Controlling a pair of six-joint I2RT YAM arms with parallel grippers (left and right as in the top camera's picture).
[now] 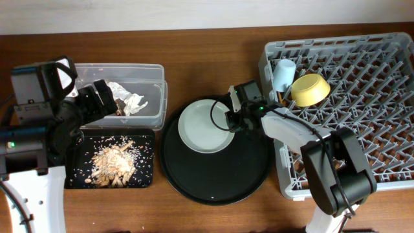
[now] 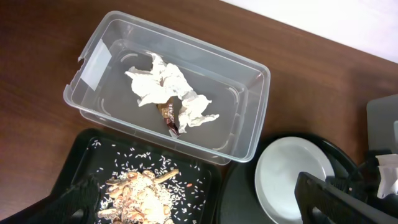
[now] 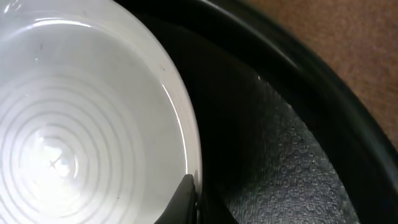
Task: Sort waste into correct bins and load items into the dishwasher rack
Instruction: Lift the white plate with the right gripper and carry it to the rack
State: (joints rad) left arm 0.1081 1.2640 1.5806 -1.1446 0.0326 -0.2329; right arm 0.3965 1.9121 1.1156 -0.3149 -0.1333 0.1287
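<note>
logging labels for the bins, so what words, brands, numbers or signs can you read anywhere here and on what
No text can be read in any view.
White label on the clear plastic box: looks blank, no print to make out.
Brown wrapper beside the crumpled tissue: any print is too small to read.

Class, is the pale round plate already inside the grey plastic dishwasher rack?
No, the plate lies on the round black tray beside the rack.
</note>
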